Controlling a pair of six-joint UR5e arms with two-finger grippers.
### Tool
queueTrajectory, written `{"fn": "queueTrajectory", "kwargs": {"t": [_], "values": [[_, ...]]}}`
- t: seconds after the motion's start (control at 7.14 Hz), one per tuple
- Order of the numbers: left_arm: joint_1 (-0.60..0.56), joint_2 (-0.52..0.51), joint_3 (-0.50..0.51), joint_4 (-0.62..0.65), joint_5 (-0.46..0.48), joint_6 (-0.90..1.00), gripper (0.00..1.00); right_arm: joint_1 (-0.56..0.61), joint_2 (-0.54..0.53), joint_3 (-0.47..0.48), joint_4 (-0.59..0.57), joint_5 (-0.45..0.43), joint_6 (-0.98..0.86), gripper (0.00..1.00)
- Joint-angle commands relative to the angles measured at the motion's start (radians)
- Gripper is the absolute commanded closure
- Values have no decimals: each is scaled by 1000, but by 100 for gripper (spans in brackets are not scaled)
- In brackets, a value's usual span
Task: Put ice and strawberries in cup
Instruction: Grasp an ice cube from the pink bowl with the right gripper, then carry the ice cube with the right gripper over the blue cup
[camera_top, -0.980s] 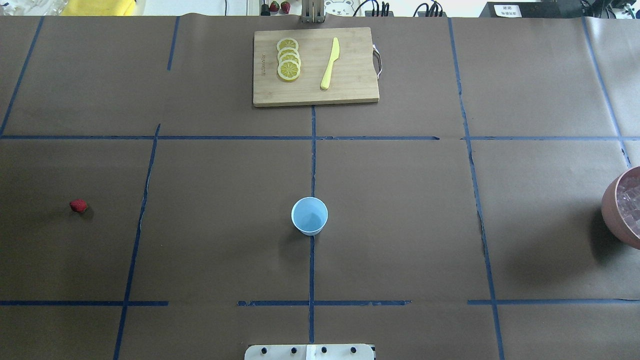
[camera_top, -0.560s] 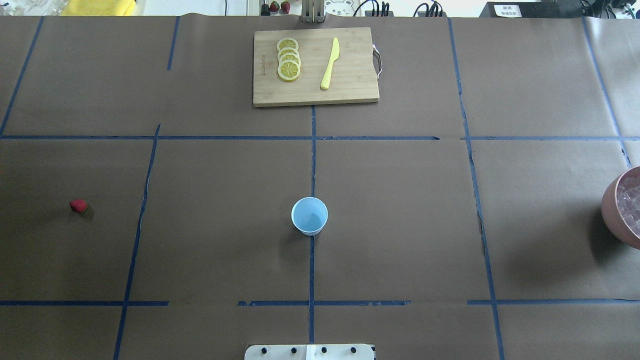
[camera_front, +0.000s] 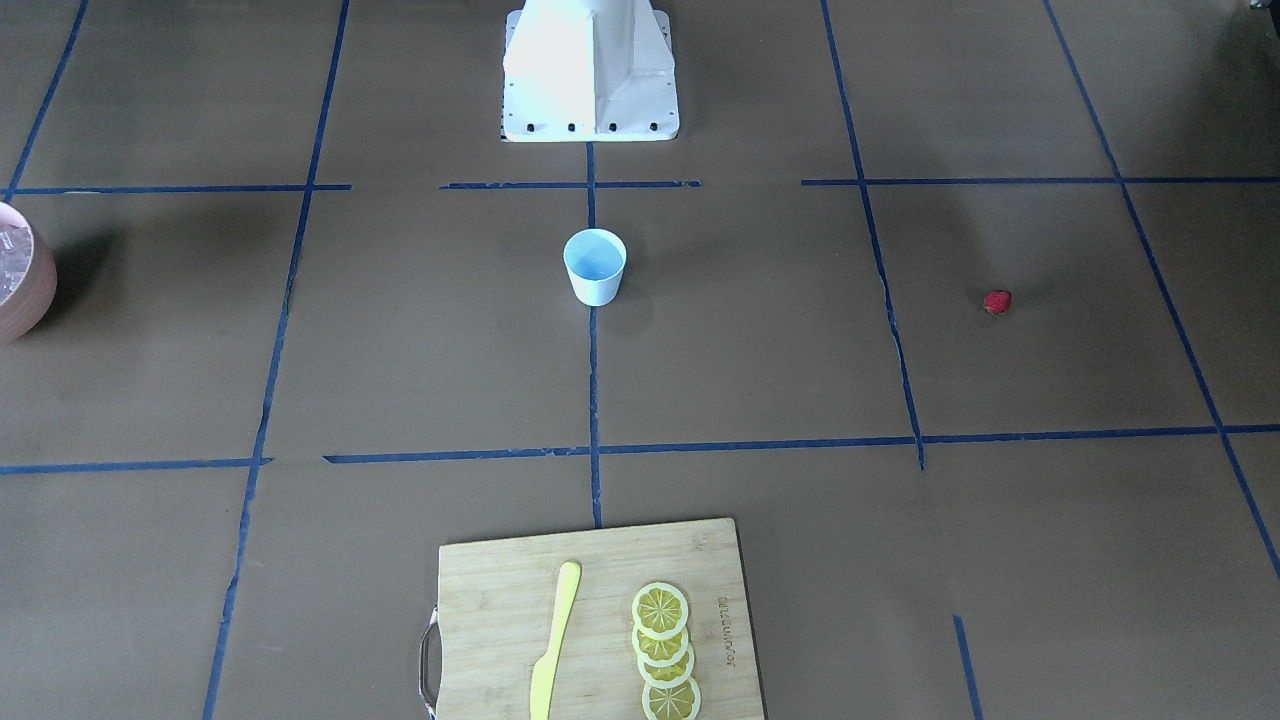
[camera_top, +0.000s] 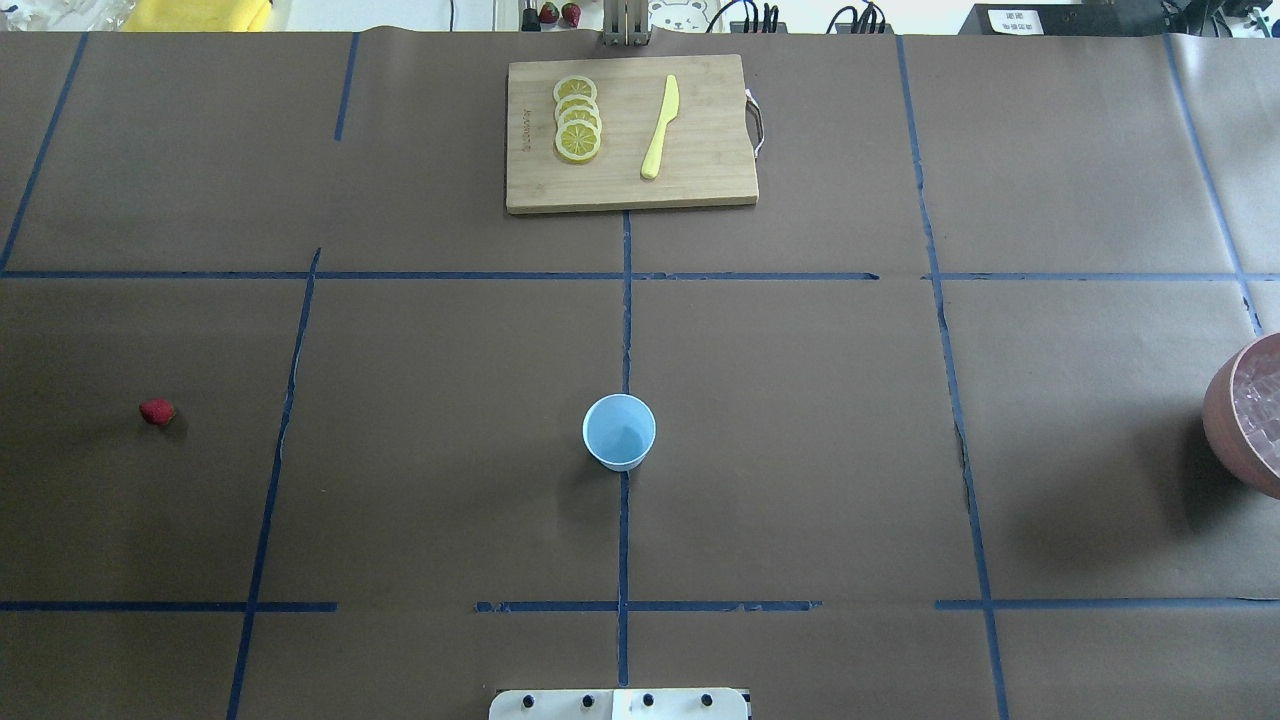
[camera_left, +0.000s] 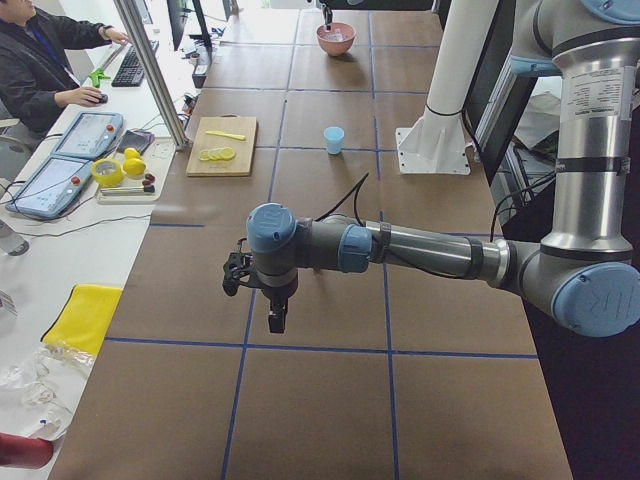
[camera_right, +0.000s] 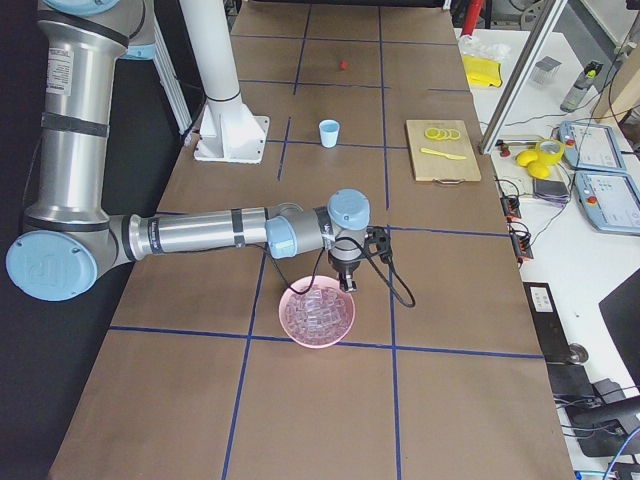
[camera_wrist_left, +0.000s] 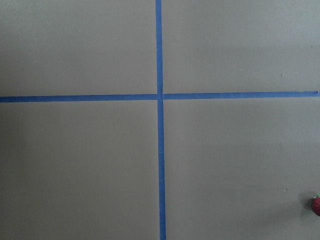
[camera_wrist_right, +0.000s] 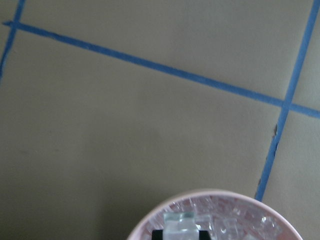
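Observation:
The white cup (camera_top: 619, 432) with a pale blue inside stands upright at the table's middle; it also shows in the front view (camera_front: 595, 266). The red strawberry (camera_top: 157, 411) lies alone far to its left and shows at the left wrist view's edge (camera_wrist_left: 316, 205). The ice (camera_right: 315, 315) fills the pinkish bowl (camera_right: 318, 342) at the far right. My right gripper (camera_wrist_right: 180, 234) is just above the bowl (camera_wrist_right: 150, 222), shut on one ice cube (camera_wrist_right: 181, 223). My left gripper (camera_left: 276, 318) hangs above the table near the strawberry; I cannot tell if it is open.
A wooden cutting board (camera_top: 700, 180) with lemon slices (camera_top: 577, 118) and a yellow knife (camera_top: 660, 127) lies at the far middle. The robot's white base (camera_front: 590, 70) stands in front of the cup. A person (camera_left: 40, 60) sits past the table's far edge.

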Motion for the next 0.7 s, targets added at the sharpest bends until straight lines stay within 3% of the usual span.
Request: {"fn": "queueTrajectory", "kwargs": {"t": [0.0, 0.14, 0.42, 0.56], "values": [[0, 5, -8, 1, 0, -2, 0, -11, 234, 33, -218, 5, 72, 100], [0, 5, -8, 0, -6, -2, 0, -74, 350, 36, -308, 0, 123, 100], [2, 2, -8, -2, -7, -2, 0, -253, 503, 45, -326, -21, 403, 100], [2, 2, -6, -3, -7, -2, 0, -377, 591, 45, -327, -85, 576, 100]]}}
